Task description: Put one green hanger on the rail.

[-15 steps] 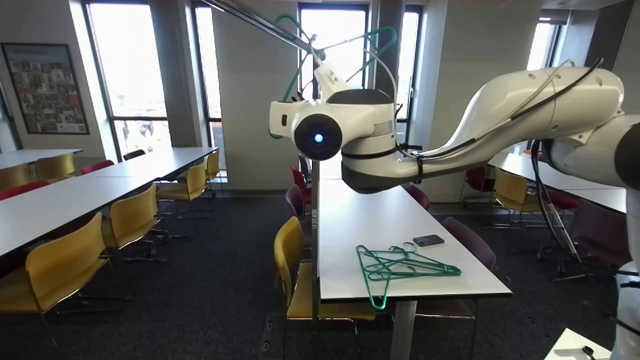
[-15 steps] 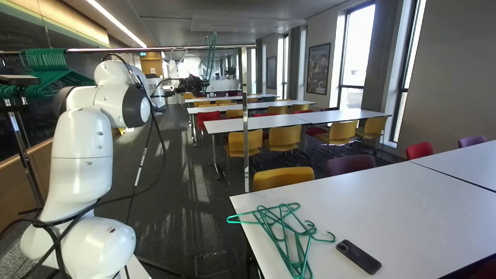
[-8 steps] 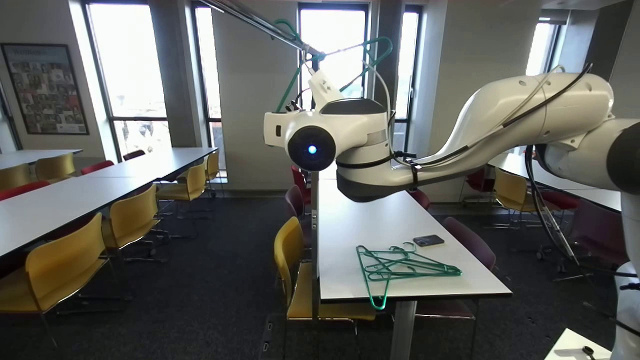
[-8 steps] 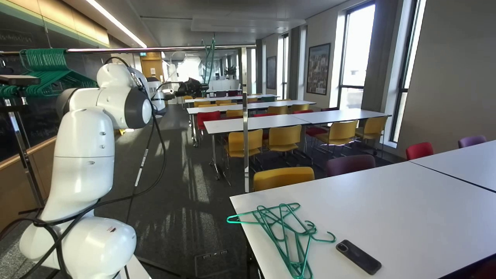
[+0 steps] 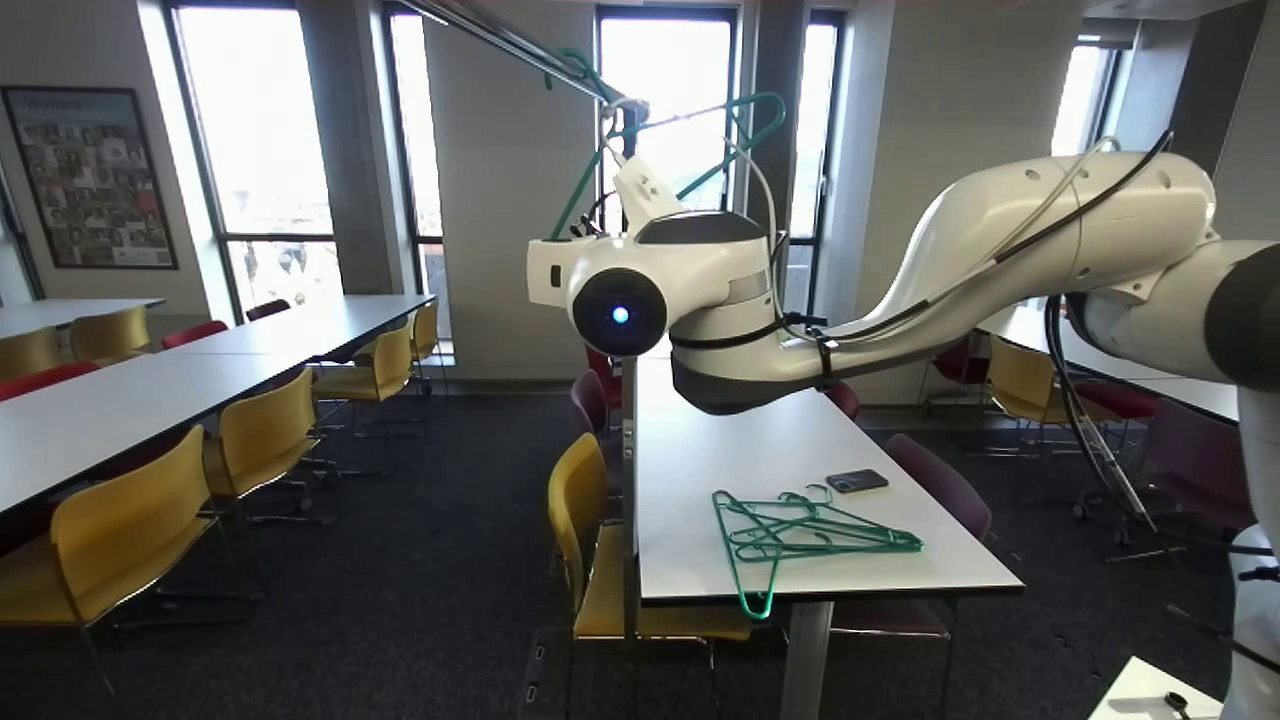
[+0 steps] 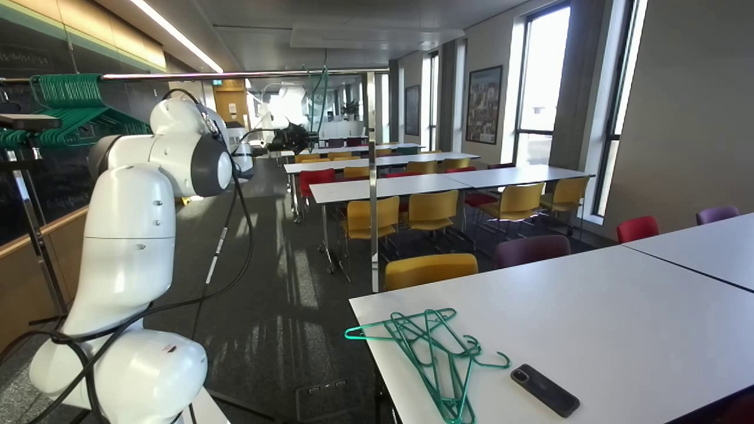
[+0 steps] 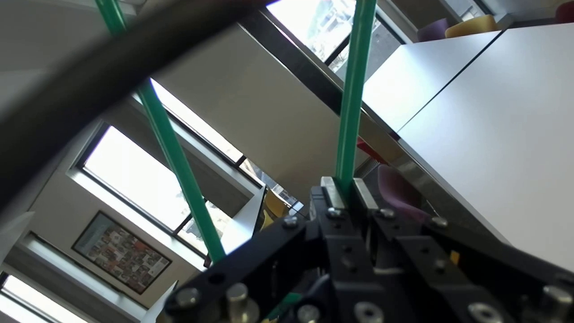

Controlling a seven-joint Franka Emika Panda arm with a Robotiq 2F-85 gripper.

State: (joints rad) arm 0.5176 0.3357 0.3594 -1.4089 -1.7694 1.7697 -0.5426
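Note:
My gripper [image 7: 345, 190] is shut on one side of a green hanger [image 7: 352, 103], whose other side slants down the left of the wrist view. That hanger [image 6: 321, 103] stands up from the gripper [image 6: 310, 140] at the rail [image 6: 177, 76], near its pole end. In an exterior view its hook [image 5: 572, 55] curls over the rail [image 5: 510, 42], its tip showing below the bar; whether it rests there I cannot tell. My arm hides the fingers in that view. A dark blurred bar [image 7: 112, 63], probably the rail, crosses in front of the hanger in the wrist view.
Several green hangers [image 6: 68, 97] hang together at the rail's far end. More lie tangled [image 5: 790, 535] on the white table [image 6: 589, 306], beside a phone [image 6: 545, 390]. The slim upright pole [image 6: 373, 194] stands close to the gripper. Chairs [image 5: 575, 510] line the table.
My arm and the held hanger have come down. The hook has sunk from above the rail to about the bar's height. The hangers on the table have not moved.

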